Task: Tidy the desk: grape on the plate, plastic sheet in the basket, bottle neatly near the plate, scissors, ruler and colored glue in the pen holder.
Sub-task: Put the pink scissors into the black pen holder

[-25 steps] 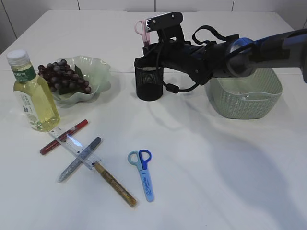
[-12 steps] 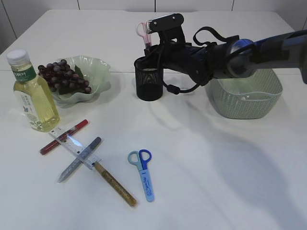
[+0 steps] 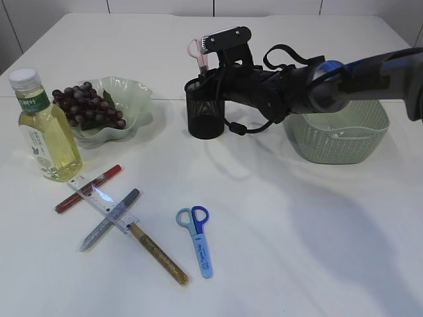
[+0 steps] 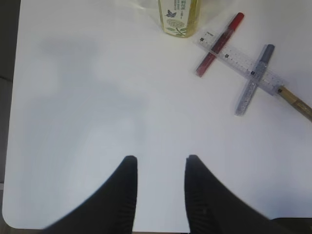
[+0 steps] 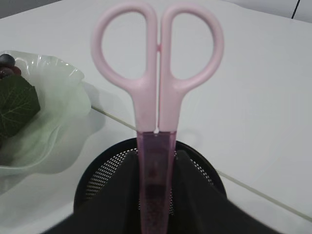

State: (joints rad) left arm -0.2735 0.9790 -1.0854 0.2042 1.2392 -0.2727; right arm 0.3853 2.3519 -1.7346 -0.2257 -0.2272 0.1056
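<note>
Our right gripper (image 5: pixel 156 170), jaws closed on the pink scissors (image 5: pixel 157 87), holds them upright in the pen holder (image 3: pixel 205 112), far centre; our left gripper (image 4: pixel 161 168) hovers part-open, empty.

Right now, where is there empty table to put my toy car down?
The big bare patch is at the front right, between the blue scissors and the basket. The left front is crowded: ruler and glue pens lie crossed below the bottle. Behind, the right gripper is busy over the pen holder.
</note>
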